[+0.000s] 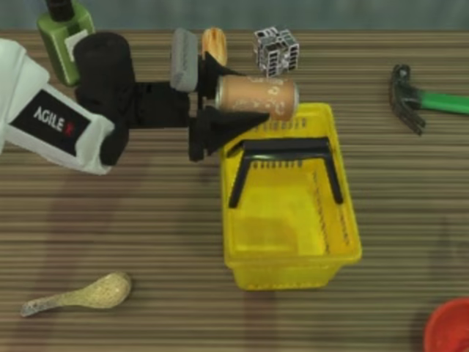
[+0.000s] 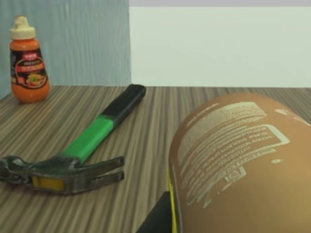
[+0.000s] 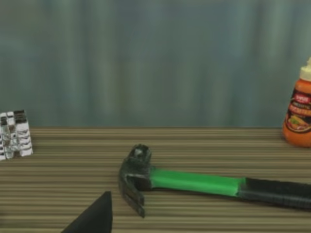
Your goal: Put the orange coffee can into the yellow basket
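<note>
1. The left gripper (image 1: 220, 110) has its black fingers (image 1: 212, 126) clenched across the orange-brown cylindrical coffee can (image 1: 256, 97), which lies on its side in the grip, over the far rim of the bright yellow slotted plastic basket (image 1: 350, 220).
2. The can looks rigid and light, but its smooth printed wall (image 2: 243, 165) is likely slippery; holding it across the middle of the body, as here, seems the safest place.
3. The basket's black folding handle (image 1: 286, 152) lies across the opening just beside the can and could catch it on release.
4. Behind the gripper sit a tan bread roll (image 1: 215, 44) and a chequered cube (image 1: 275, 50).
5. Farther off on the striped desk (image 1: 146, 235) lie a green-handled hammer (image 1: 421, 99), green bottle (image 1: 64, 33), speckled spoon (image 1: 80, 293), red bowl (image 1: 451, 328) and orange sauce bottle (image 2: 28, 60).
6. The right gripper is not seen from above.
</note>
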Controlling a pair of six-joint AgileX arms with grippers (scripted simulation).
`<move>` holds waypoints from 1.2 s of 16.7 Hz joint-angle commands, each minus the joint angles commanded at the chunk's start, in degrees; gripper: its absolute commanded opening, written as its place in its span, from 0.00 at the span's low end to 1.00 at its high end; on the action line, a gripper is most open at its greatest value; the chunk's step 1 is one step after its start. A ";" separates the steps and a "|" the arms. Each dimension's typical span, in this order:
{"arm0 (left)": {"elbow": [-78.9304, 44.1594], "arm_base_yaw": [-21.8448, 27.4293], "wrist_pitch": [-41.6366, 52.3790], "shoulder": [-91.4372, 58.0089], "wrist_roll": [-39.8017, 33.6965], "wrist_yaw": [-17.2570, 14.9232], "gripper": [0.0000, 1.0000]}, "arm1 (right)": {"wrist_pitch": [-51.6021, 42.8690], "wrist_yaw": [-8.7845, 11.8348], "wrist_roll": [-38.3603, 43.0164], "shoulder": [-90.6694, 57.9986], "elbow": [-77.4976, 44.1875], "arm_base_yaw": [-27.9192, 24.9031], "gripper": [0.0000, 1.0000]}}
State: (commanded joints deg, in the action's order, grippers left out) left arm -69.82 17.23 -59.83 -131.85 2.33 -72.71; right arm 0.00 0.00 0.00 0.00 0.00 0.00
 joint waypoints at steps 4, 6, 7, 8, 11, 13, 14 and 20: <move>0.00 0.00 0.00 0.00 0.00 0.00 0.15 | 0.00 0.00 0.00 0.00 0.00 0.00 1.00; 0.00 0.00 0.00 0.00 0.00 0.00 0.30 | 0.00 0.00 0.00 0.00 0.00 0.00 1.00; 0.00 0.00 0.00 0.00 0.00 0.00 0.38 | 0.00 0.00 0.00 0.00 0.00 0.00 1.00; 0.00 0.00 0.00 0.00 0.00 0.00 0.45 | 0.00 0.00 0.00 0.00 0.00 0.00 1.00; 0.00 0.00 0.00 0.00 0.00 0.00 0.68 | 0.00 0.00 0.00 0.00 0.00 0.00 1.00; 0.00 0.00 0.00 0.00 0.00 0.00 0.83 | 0.00 0.00 0.00 0.00 0.00 0.00 1.00; 0.00 0.00 0.00 0.00 0.00 0.00 0.90 | 0.00 0.00 0.00 0.00 0.00 0.00 1.00; 0.00 0.00 0.00 0.00 0.00 0.00 1.00 | 0.00 0.00 0.00 0.00 0.00 0.00 1.00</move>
State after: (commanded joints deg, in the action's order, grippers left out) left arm -69.82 17.23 -59.83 -131.85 2.33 -72.71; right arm 0.00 0.00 0.00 0.00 0.00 0.00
